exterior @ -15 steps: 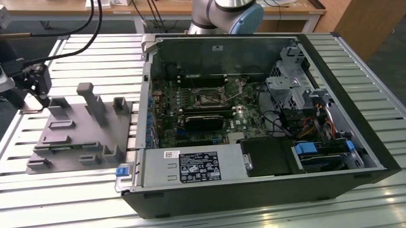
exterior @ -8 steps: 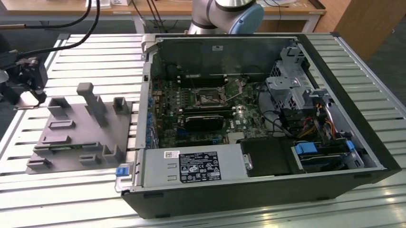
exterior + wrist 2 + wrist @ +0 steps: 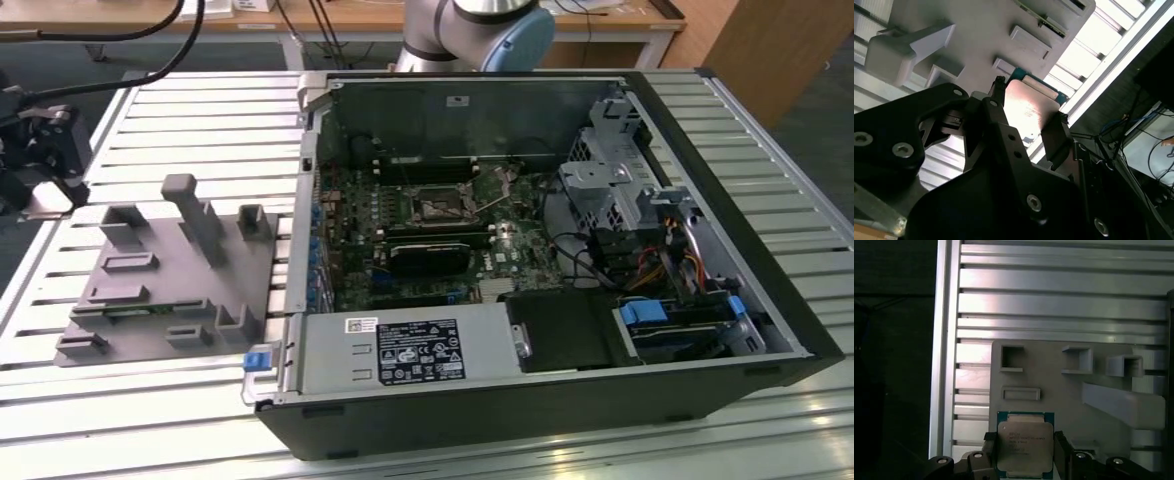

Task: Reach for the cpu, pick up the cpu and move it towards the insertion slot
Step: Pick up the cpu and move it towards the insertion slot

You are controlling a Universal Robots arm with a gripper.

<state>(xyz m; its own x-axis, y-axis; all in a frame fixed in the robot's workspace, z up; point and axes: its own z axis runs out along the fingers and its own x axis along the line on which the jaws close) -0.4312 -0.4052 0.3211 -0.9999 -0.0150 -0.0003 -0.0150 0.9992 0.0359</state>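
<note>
First wrist view: the cpu point(image 3: 1025, 445) is clasped at opposite edges by the gripper point(image 3: 1025, 439), 2 fingers; it should be carried level.

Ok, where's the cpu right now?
In the first wrist view the cpu sits right at the gripper, over a corner of the grey fixture that lies on the slatted metal table.

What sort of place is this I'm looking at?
Probably a robotics lab bench for computer assembly: an open black desktop computer case lies on a ribbed aluminium table, a grey robot arm rises beyond it, and a black gripper holds a small square silvery cpu near a grey plastic fixture.
</note>
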